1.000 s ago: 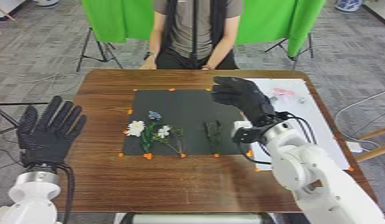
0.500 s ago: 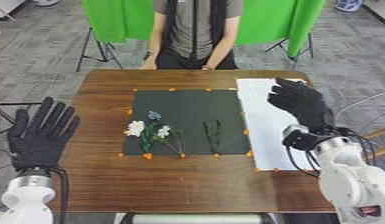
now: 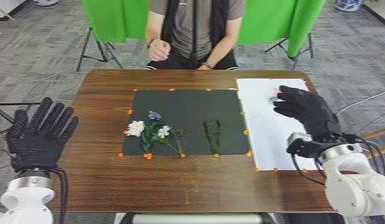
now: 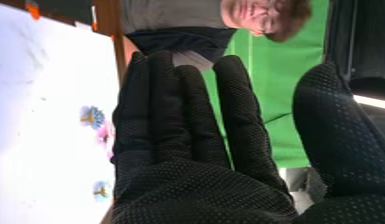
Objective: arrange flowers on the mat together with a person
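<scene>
The brown table is the work surface; a green cloth hangs beyond its far edge, with a stand beneath. The dark mat lies mid-table, and the white sheet lies directly to its right. The right hand is positioned above the right part of the sheet and obstructs the head view of that area. It is open and empty: the fingers are straight, the forefinger is slightly separated from the others, which lie close together, and the thumb stands well apart. This hand is not in contact with the sheet. The left hand is at the table's left edge, open and empty, with fingers straight and spread. On the left half of the mat, two white flowers lie side by side, with a blue flower just beyond and between them. Green stems lie farther right on the mat. On the sheet, a pink flower is located between two bluish flowers, partly covered by the right hand. Orange tape marks the mat's edges.
</scene>
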`<move>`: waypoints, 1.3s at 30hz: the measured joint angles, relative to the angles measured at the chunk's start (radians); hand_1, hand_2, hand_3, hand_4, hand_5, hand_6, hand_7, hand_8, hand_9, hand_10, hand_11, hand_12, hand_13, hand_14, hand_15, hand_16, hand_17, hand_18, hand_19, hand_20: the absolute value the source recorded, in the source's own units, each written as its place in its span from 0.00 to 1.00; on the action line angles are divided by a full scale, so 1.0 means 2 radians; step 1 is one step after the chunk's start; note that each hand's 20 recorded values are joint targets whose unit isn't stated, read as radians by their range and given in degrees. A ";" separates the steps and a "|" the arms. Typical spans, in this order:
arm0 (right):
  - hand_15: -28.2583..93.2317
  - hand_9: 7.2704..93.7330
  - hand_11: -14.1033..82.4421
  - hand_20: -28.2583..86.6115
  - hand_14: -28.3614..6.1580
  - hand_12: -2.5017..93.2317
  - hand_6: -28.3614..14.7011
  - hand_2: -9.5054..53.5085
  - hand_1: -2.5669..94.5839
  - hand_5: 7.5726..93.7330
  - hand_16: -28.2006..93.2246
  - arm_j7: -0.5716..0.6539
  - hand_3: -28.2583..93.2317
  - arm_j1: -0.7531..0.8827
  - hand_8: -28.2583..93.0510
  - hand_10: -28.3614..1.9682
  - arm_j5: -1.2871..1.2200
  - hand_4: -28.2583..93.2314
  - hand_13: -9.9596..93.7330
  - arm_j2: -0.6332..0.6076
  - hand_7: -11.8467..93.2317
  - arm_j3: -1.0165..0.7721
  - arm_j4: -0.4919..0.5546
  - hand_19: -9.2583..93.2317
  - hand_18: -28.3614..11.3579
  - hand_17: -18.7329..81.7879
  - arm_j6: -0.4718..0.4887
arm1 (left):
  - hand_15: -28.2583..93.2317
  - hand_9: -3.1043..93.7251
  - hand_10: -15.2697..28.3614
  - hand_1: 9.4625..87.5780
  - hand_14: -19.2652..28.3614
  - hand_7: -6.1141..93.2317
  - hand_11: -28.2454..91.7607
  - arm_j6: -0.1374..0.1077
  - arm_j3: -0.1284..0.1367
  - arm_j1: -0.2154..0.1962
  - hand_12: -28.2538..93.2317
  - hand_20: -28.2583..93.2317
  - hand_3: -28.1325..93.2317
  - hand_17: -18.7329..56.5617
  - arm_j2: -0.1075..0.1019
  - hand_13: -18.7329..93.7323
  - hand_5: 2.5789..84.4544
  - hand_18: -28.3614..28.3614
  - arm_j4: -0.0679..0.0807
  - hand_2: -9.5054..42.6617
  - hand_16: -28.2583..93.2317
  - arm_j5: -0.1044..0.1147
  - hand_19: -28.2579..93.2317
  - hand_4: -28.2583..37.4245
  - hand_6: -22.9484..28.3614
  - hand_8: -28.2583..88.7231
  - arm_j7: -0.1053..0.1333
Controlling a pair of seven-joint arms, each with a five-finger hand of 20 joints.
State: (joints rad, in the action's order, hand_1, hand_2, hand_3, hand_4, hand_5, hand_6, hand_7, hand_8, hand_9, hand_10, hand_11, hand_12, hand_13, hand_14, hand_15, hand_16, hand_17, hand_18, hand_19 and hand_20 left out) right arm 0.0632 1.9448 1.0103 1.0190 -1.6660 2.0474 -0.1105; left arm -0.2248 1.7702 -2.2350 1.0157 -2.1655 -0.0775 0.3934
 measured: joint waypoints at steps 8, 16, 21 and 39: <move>0.51 0.47 0.26 0.36 0.48 0.18 0.60 0.12 0.43 0.52 0.34 0.123 0.85 -0.001 0.13 0.47 0.129 0.03 0.49 -0.001 0.30 0.004 0.035 0.58 0.45 0.46 -0.087 | 0.46 0.40 0.69 0.20 0.69 0.20 0.38 -0.001 -0.004 0.001 0.30 0.33 0.79 0.18 -0.001 0.39 0.46 0.73 0.000 0.46 0.18 0.000 0.49 0.00 0.57 0.15 0.000; 0.41 0.48 0.24 0.36 0.54 0.19 0.68 0.03 0.44 0.52 0.36 0.040 0.86 0.008 0.12 0.56 0.238 0.01 0.47 0.012 0.32 -0.053 0.006 0.36 0.50 0.41 0.061 | 0.46 0.40 0.69 0.20 0.69 0.20 0.38 -0.001 -0.008 0.004 0.30 0.33 0.79 0.18 -0.001 0.39 0.46 0.73 0.001 0.45 0.18 -0.001 0.49 0.00 0.57 0.15 -0.001; 0.40 0.48 0.23 0.38 0.54 0.19 0.70 0.01 0.45 0.53 0.38 0.015 0.86 0.008 0.12 0.58 0.296 0.01 0.47 0.010 0.32 -0.043 0.005 0.33 0.50 0.40 0.095 | 0.46 0.40 0.69 0.20 0.69 0.20 0.38 -0.001 -0.011 0.007 0.30 0.33 0.80 0.18 -0.001 0.39 0.46 0.73 0.002 0.45 0.18 -0.001 0.49 0.00 0.57 0.15 -0.002; 0.34 0.50 0.23 0.41 0.65 0.19 0.78 0.00 0.50 0.55 0.39 0.017 0.87 0.008 0.10 0.70 0.313 0.00 0.48 0.002 0.36 -0.020 0.010 0.28 0.51 0.41 0.031 | 0.46 0.41 0.69 0.20 0.68 0.21 0.39 -0.015 -0.013 0.008 0.30 0.33 0.79 0.18 -0.001 0.40 0.47 0.74 0.001 0.46 0.17 0.001 0.49 0.00 0.58 0.15 -0.002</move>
State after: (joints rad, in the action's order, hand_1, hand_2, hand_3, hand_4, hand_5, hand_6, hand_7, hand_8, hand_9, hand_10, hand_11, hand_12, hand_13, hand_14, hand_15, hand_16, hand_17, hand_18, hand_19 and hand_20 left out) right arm 0.0981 1.9610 1.6353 1.0227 -1.7057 2.0682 -0.0494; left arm -0.2540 1.7452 -2.2192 1.0136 -2.1629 -0.0746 0.3886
